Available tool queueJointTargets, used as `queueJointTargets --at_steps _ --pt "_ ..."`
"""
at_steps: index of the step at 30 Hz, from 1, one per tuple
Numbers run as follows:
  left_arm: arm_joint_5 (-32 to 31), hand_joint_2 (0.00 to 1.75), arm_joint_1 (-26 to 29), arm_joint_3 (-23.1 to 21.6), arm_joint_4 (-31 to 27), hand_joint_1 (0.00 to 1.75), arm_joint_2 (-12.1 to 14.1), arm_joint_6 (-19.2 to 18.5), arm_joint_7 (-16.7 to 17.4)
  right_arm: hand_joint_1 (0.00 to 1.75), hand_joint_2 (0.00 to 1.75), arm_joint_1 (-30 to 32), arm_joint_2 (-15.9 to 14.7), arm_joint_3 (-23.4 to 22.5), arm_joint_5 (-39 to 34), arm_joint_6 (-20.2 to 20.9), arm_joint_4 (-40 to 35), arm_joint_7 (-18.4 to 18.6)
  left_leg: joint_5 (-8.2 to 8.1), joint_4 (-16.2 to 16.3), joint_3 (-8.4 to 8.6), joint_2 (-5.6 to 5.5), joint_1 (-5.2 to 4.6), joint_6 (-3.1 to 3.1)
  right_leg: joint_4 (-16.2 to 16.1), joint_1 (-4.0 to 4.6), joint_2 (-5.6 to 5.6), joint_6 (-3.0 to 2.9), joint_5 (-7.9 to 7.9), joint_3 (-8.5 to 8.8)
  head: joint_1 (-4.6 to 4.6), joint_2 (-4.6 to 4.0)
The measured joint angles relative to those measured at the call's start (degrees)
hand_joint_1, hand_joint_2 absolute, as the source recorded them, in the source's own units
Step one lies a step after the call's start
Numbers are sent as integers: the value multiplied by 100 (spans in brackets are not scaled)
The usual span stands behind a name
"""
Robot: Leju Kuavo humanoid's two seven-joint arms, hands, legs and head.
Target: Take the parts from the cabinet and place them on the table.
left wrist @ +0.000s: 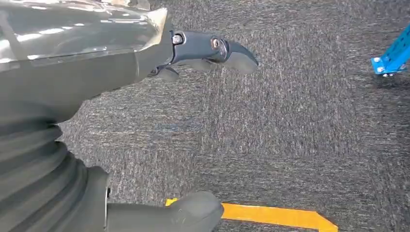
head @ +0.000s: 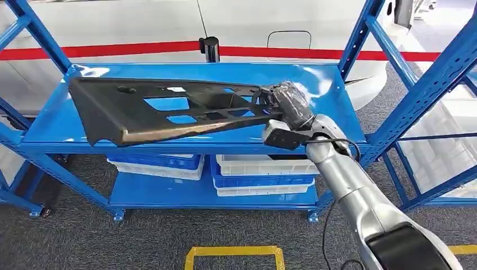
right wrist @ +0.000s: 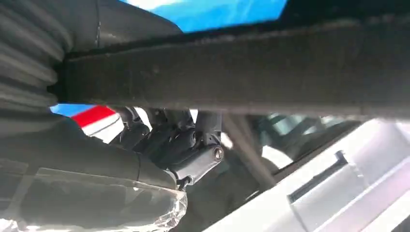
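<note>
We are gripping the part (head: 169, 112), a flat, dark, matte metal panel with several cut-out windows and a folded lower lip, with our right hand (head: 287, 101); its fingers (right wrist: 193, 150) are wrapping the panel's right end, and in the right wrist view its rough, gritty edge is running as a thick band across the frame. The panel is sitting tilted over the glossy blue top shelf (head: 337, 107) of the cabinet; we cannot tell whether it is touching the shelf. Its left end is reaching near the shelf's left edge, close to the perforated blue upright (head: 39, 39). White and blue plastic crates (head: 264, 174) are sitting on the lower shelf. Our left hand (left wrist: 145, 121) is hanging over grey speckled carpet (left wrist: 300, 121), fingers apart and holding nothing, beside a yellow floor line (left wrist: 275, 215).
</note>
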Motion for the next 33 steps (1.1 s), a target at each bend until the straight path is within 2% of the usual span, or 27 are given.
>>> queueJointTargets --at_steps 1,2,9,17,33 --pt "20 175 15 0 0 0 4 -4 0 162 175 130 -72 40 -228 329 -241 -79 0 0 0 0 0 0 0 0 0 0 0 -2 -2 0" --pt "31 175 22 0 0 0 7 -13 0 162 175 204 -129 68 -331 480 -388 -114 -1 0 -1 -1 1 -1 0 1 0 -1 -1 -2 2 0" --pt "85 175 76 17 0 0 24 -113 0 162 175 607 -476 332 -446 890 -1222 -169 -5 -1 -1 -1 0 -6 0 1 0 -1 -1 -3 0 0" --pt "76 175 75 18 0 0 50 -208 61 162 175 763 -658 579 -466 982 -1640 -72 -4 0 -1 -1 0 -6 0 1 0 -1 -1 -2 0 0" --pt "149 175 75 68 0 0 61 -328 -15 162 175 782 -804 763 -606 1047 -1657 -26 -5 0 -3 -1 0 -6 0 0 0 -1 -1 -3 0 0"
